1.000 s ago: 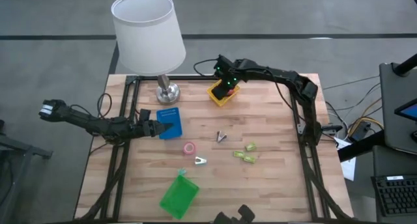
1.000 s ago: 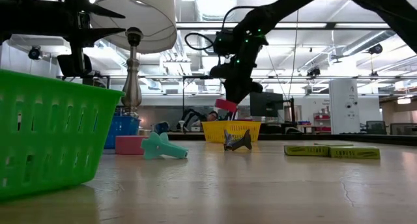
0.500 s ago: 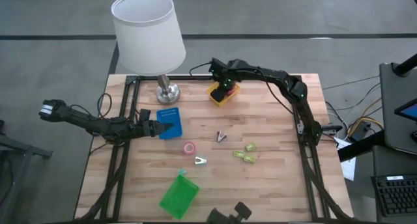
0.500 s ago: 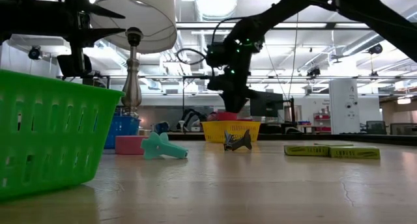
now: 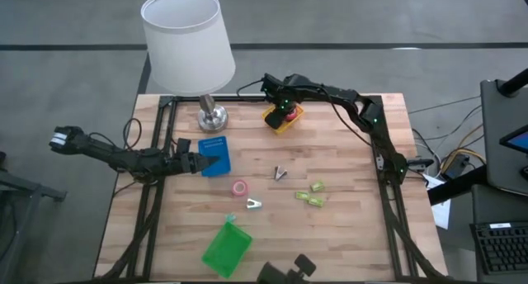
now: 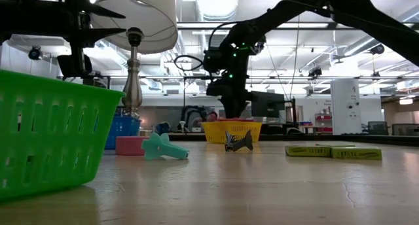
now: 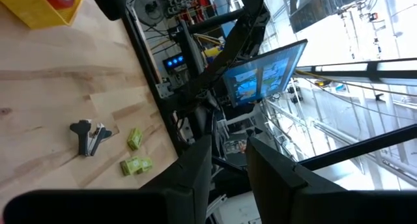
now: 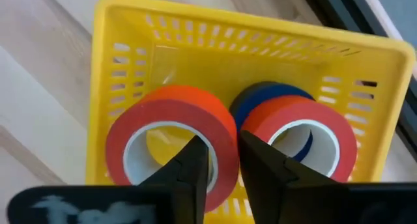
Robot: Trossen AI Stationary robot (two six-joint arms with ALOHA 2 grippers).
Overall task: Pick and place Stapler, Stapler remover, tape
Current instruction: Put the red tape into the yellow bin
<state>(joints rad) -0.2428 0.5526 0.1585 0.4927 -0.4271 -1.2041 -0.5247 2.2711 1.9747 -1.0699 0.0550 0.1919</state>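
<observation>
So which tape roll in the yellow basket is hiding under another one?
The dark blue tape roll; a red roll lies on top of it, beside another red roll.

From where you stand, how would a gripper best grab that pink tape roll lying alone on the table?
Probably from straight above. The pink tape roll seems to lie flat on the table, hole up, with free space around it. One finger could go into the hole and one outside, pinching the wall, or both fingers could span the outer rim.
</observation>
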